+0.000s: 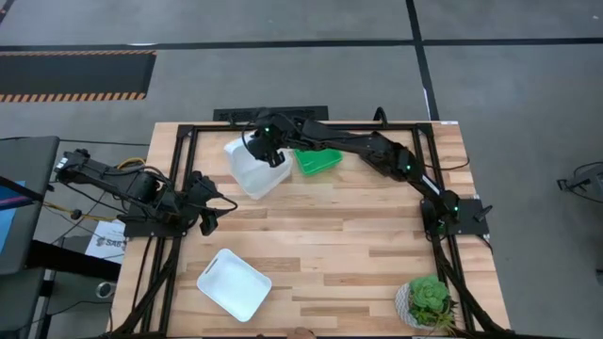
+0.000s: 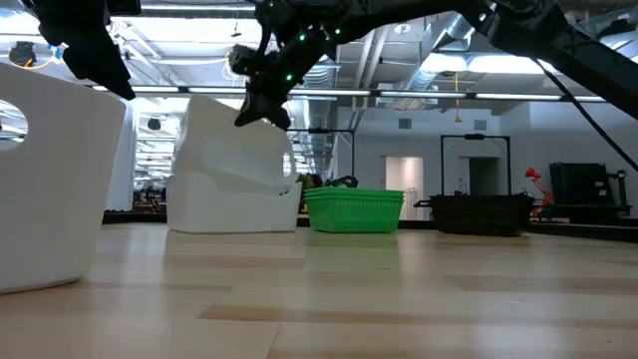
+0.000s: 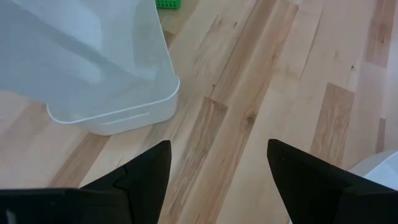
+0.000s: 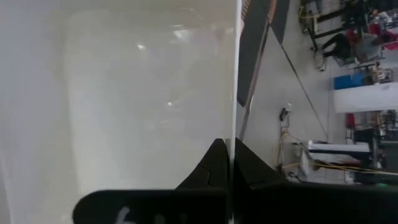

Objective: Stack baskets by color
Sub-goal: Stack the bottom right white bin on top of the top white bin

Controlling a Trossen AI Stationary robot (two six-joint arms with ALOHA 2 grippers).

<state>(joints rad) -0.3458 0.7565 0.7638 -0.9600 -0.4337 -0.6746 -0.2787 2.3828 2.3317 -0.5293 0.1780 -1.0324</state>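
Observation:
My right gripper (image 1: 273,153) is shut on a white basket (image 1: 252,169) at the table's far side, left of centre. In the low view this basket (image 2: 239,140) sits tilted over what looks like a second white basket (image 2: 234,211) standing on the table. A green basket (image 1: 317,162) stands just to its right, with a black basket (image 2: 478,214) beyond that. Another white basket (image 1: 234,284) rests on its base near the front edge. My left gripper (image 1: 209,215) waits open at the left, nothing between its fingers (image 3: 143,174). My right gripper pinches the white basket's wall at its rim (image 4: 235,134), with one finger inside the basket and one outside. The fingers come slanting down from the far right. The basket is tilted in the hold, with its lower part (image 2: 214,184) down on the white basket beneath.
A potted plant (image 1: 429,301) stands at the near right corner. Bare wood (image 1: 358,235) lies across the middle of the table. The black frame rails (image 1: 179,169) run along the table's left and right sides.

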